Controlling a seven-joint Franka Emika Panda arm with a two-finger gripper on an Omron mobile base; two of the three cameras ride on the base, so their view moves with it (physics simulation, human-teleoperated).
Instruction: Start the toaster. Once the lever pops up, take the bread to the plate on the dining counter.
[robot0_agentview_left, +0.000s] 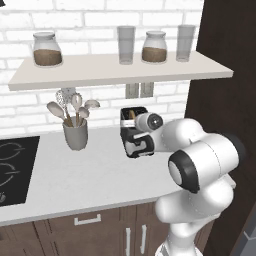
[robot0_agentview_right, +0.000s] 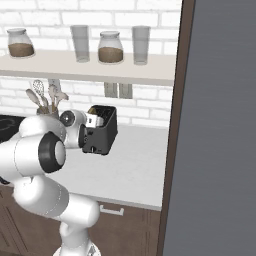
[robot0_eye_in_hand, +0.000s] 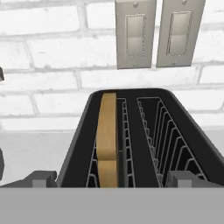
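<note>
**Hovering over the toaster, lever not pushed yet**

So the gripper (robot0_eye_in_hand: 112, 183) is parked right above the toaster (robot0_eye_in_hand: 144, 131), jaws spread all the way and holding nothing. Bread (robot0_eye_in_hand: 107, 140) sits in the slot just ahead of the jaws, on their left. Looks like step one to me: next it needs to drop down the near face and press the lever, which I can't make out here.

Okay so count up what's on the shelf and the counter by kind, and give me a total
Jars with brown contents: 2
Empty glasses: 2
Utensil cup: 1
Toaster: 1
Bread slice, standing in the toaster's left slot in the hand view: 1
Total: 7
</note>
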